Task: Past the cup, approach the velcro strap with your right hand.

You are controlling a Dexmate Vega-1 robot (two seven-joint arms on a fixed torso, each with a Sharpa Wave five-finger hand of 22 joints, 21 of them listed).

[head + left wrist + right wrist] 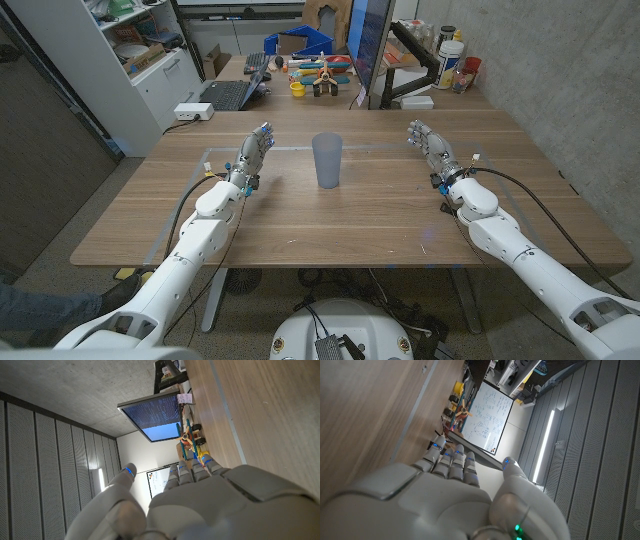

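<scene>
My right hand point(428, 143), fingers extended, holds nothing; the translucent cup point(328, 160) stands well to its left. Velcro strap unseen: presumably light, limp.

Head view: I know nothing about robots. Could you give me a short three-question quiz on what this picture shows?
1. True or false: the cup stands upright on the table, between the two arms.
2. Pick one. The right robot hand is: A) gripping the cup; B) holding nothing, apart from the cup; C) resting inside the cup.
3. Fill in: the left robot hand holds ____.

Key: 1 true; 2 B; 3 nothing.
</scene>
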